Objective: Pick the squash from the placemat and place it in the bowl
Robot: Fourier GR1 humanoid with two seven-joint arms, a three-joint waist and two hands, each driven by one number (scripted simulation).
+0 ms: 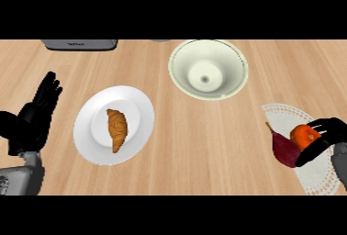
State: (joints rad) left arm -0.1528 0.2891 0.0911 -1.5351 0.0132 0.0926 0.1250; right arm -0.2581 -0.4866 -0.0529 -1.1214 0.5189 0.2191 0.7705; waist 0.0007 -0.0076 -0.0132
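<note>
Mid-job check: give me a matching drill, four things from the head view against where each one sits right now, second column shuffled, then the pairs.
Things
1. croissant
2. squash
3. bowl
4. left hand

Places or states
A. open, fingers up, resting at the view's left edge
B. bare inside, at the far middle of the counter
C. lying on the white plate
D. over the placemat, with the right hand curled round it, beside a dark red vegetable

Pairs: 1-C, 2-D, 3-B, 4-A
</note>
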